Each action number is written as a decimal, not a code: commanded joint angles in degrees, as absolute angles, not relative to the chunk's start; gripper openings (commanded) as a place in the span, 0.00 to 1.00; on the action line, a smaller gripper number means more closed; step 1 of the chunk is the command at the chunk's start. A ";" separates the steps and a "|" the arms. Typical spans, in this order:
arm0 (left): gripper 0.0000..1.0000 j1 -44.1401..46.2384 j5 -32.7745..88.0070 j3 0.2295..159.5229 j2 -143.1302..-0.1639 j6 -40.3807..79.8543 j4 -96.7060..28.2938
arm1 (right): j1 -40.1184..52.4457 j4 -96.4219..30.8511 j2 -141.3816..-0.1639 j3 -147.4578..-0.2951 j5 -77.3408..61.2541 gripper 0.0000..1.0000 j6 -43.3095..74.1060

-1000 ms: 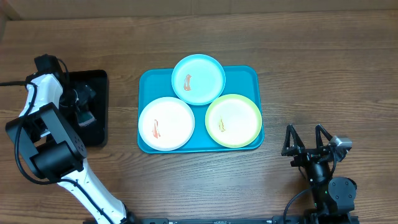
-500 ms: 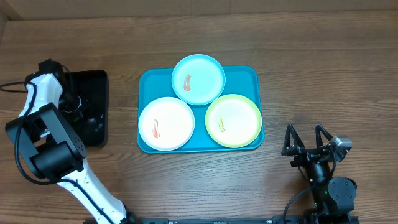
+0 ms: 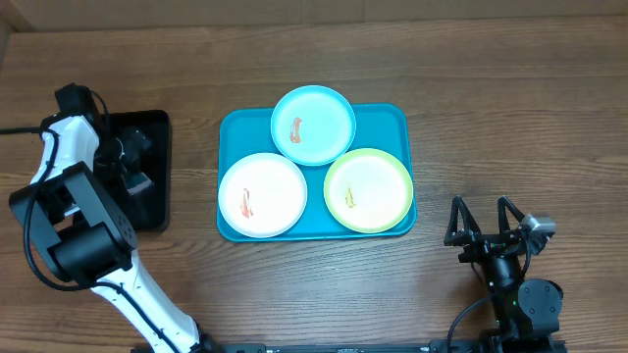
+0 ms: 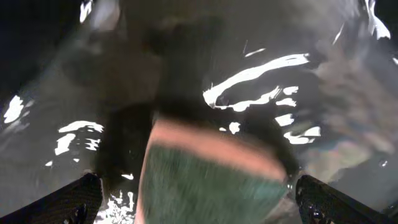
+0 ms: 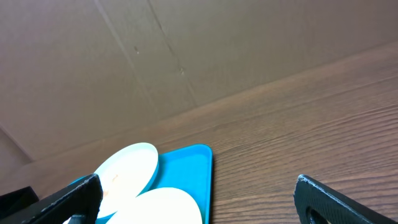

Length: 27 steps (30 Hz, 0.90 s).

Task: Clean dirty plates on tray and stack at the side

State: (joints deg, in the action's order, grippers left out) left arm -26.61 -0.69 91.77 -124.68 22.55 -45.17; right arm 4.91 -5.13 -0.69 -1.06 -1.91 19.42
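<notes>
The turquoise tray [image 3: 392,123] lies mid-table and holds three plates: light blue [image 3: 312,125] at the back, white [image 3: 262,194] front left, yellow-green [image 3: 368,189] front right. Each has a small smear, orange-brown on the first two and yellowish on the third. My left gripper [image 3: 137,172] is low over the black tray [image 3: 147,127], far left of the plates. In the left wrist view it is open [image 4: 196,202], with a blurred green sponge with a pinkish edge [image 4: 211,180] between its fingers. My right gripper [image 3: 486,221] is open and empty, right of the tray's front corner. Its wrist view shows the tray [image 5: 196,162] and light blue plate [image 5: 124,168].
The black tray's surface looks wet and shiny in the left wrist view [image 4: 311,93]. Bare wooden table [image 3: 491,118] lies right of the turquoise tray and behind it. A cardboard wall [image 5: 186,50] stands at the back.
My left gripper moved back over the black tray and then returned to about where it was. Plates, turquoise tray and right arm have not moved.
</notes>
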 commanded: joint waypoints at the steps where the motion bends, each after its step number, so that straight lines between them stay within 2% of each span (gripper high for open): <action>1: 1.00 -26.61 -0.64 91.20 -125.91 22.70 -42.57 | 4.80 -4.67 -0.16 -0.47 -1.32 1.00 19.11; 4: 1.00 -26.61 -0.62 91.20 -125.91 22.70 -40.77 | 4.80 -4.69 -0.16 -0.47 -1.30 1.00 19.11; 5: 0.96 -26.61 -0.62 91.20 -125.91 22.70 -40.64 | 4.80 -4.69 -0.16 -0.47 -1.30 1.00 19.11; 6: 0.83 -26.61 -0.62 91.20 -125.91 22.70 -40.62 | 4.80 -4.69 -0.16 -0.47 -1.32 1.00 19.11; 7: 0.63 -26.61 -0.62 91.20 -125.91 22.70 -40.66 | 4.80 -4.69 -0.16 -0.47 -1.30 1.00 19.11; 11: 0.10 -26.61 -0.60 91.20 -125.91 22.72 -41.76 | 4.80 -4.69 -0.16 -0.47 -1.32 1.00 19.11; 12: 0.04 -26.61 -0.60 91.20 -125.91 22.72 -42.19 | 4.80 -4.69 -0.16 -0.47 -1.30 1.00 19.11; 14: 0.04 -26.61 -0.60 91.20 -125.91 22.72 -43.24 | 4.80 -4.69 -0.16 -0.47 -1.30 1.00 19.11; 15: 0.08 -26.61 -0.58 91.20 -125.91 22.72 -43.81 | 4.80 -4.69 -0.16 -0.47 -1.30 1.00 19.11; 16: 0.32 -26.61 -0.58 91.20 -125.91 22.72 -44.36 | 4.80 -4.69 -0.16 -0.47 -1.32 1.00 19.11; 17: 0.75 -26.61 -0.58 91.20 -125.91 22.72 -45.19 | 4.80 -4.69 -0.16 -0.47 -1.30 1.00 19.11; 18: 1.00 -26.61 -0.58 91.20 -125.91 22.72 -46.17 | 4.80 -4.69 -0.16 -0.47 -1.30 1.00 19.11; 25: 1.00 -26.61 -0.38 91.20 -125.91 22.72 -55.57 | 4.80 -4.69 -0.16 -0.47 -1.32 1.00 19.11; 27: 0.92 -26.61 -0.38 91.20 -125.91 22.72 -57.19 | 4.80 -4.67 -0.16 -0.47 -1.30 1.00 19.11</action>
State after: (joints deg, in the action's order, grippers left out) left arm -26.61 -0.89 91.88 -124.75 22.31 -55.27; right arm 4.91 -5.15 -0.69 -1.06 -1.91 19.44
